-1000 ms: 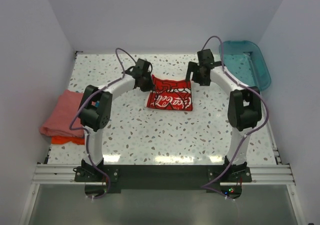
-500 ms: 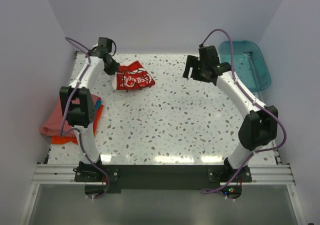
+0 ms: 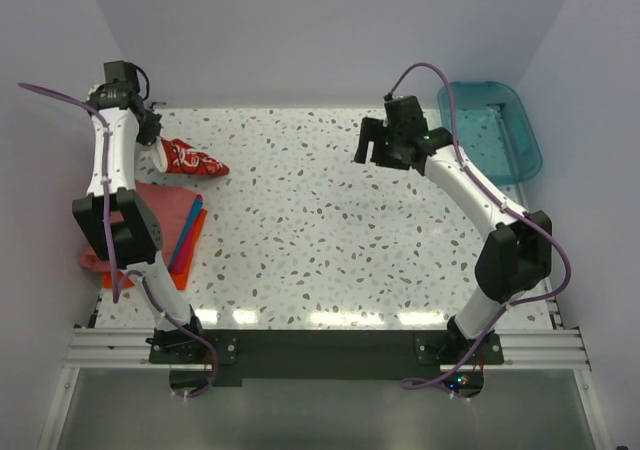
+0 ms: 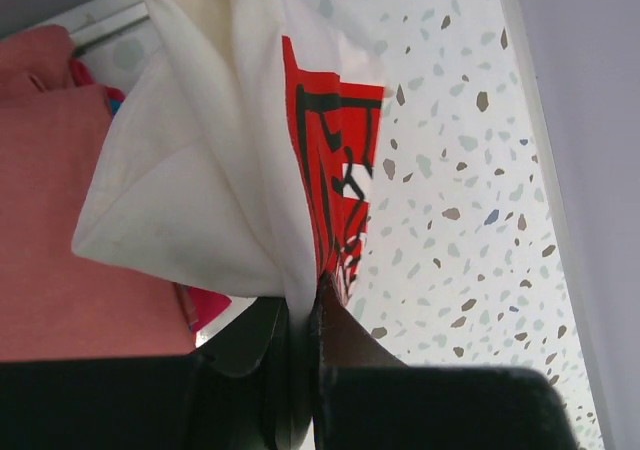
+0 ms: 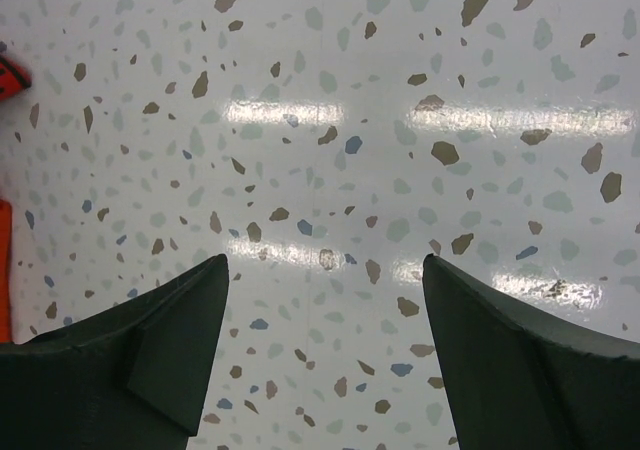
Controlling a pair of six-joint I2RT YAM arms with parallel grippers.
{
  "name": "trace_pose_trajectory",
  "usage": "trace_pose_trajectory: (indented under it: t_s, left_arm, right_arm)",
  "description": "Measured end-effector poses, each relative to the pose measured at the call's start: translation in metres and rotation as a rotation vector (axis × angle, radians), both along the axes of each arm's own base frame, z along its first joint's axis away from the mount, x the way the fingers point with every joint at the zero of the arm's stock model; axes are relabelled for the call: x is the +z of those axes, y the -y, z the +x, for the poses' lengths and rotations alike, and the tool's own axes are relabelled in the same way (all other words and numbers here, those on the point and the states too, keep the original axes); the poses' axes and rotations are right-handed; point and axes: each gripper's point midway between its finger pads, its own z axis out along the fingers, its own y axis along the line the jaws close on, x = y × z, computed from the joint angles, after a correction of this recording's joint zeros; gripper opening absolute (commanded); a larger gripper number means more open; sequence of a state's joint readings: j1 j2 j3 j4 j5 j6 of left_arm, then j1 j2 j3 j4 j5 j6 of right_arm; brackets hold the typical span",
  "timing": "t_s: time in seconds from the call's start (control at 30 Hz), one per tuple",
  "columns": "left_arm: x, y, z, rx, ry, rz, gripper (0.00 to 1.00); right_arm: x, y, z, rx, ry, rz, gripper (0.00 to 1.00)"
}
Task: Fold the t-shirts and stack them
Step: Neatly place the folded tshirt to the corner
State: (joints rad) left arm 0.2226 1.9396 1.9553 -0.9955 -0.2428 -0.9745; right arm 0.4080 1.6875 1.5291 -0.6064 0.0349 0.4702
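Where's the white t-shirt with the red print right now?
In the top view the white t-shirt is at the far-left corner of the table, pinched in the left pincer, just beyond the stack of folded tees.

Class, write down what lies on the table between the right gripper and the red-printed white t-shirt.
Nothing lies there. In the top view, only bare speckled table separates the right gripper from the white t-shirt.
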Motion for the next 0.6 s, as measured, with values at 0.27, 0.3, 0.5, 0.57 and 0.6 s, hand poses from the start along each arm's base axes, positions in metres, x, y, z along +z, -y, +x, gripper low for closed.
trace_pose_trajectory:
  t_s: [0.27, 0.3, 0.5, 0.57, 0.6]
  left_arm:
    - [0.026, -0.021, -0.015, 0.0, 0.029, 0.017, 0.0]
    - [0.026, -0.022, -0.015, -0.005, 0.029, 0.017, 0.0]
    - [0.037, -0.021, -0.013, -0.026, 0.047, 0.018, 0.0]
    - [0.045, -0.021, -0.011, -0.03, 0.067, 0.02, 0.0]
    - [0.052, -0.021, -0.01, -0.032, 0.083, 0.023, 0.0]
  right_arm:
    - [0.0, -0.005, -0.003, 0.013, -0.001, 0.0, 0.81]
    - [0.0, -0.006, -0.003, 0.014, -0.002, 0.0, 0.81]
    - [-0.001, -0.006, -0.005, 0.017, -0.008, -0.003, 0.8]
    - [-0.002, -0.006, -0.005, 0.017, -0.01, -0.004, 0.8]
    - [-0.001, -0.006, -0.005, 0.017, -0.01, -0.004, 0.8]
